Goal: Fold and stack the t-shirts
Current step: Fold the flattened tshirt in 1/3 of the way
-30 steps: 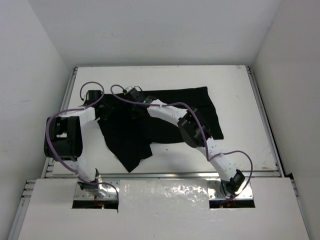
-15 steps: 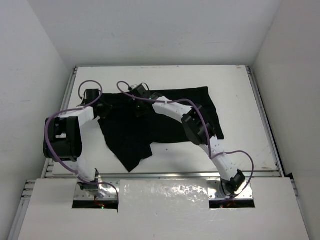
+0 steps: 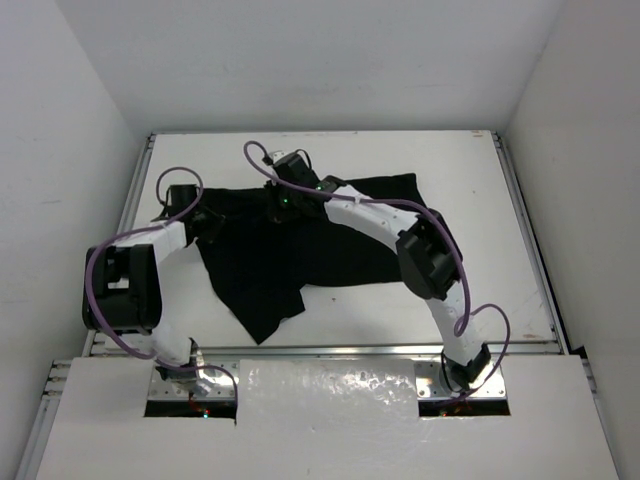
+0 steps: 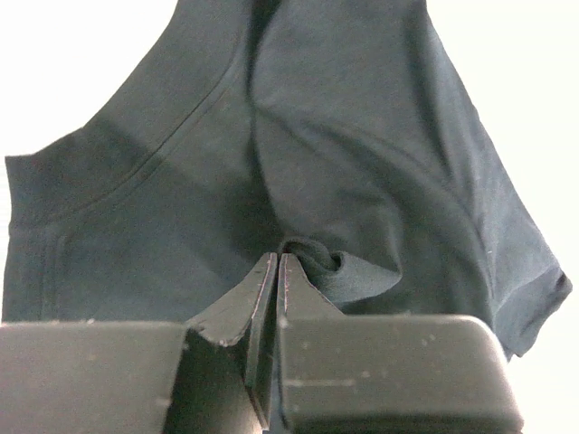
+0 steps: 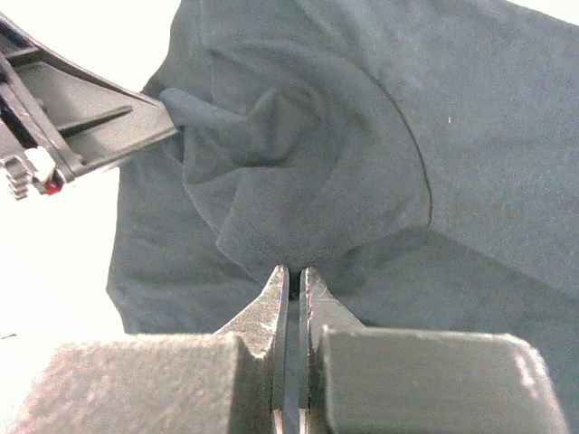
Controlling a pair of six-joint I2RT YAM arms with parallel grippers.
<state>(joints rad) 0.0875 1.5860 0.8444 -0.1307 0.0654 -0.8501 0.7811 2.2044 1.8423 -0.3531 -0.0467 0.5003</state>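
The black t-shirt [image 3: 340, 255] lies rumpled on the worktop [image 3: 500, 200], partly hidden beneath the right arm [image 3: 375, 213]. The left fingers [image 4: 242, 306] and right fingers [image 5: 262, 309] each clamp a fold, indistinct from overhead.

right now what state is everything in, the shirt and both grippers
t-shirt: unfolded and rumpled on the table, pinched at two spots in from the far edge
left gripper: jaws shut on a bunched fold of the t-shirt
right gripper: jaws shut on a fold of the t-shirt
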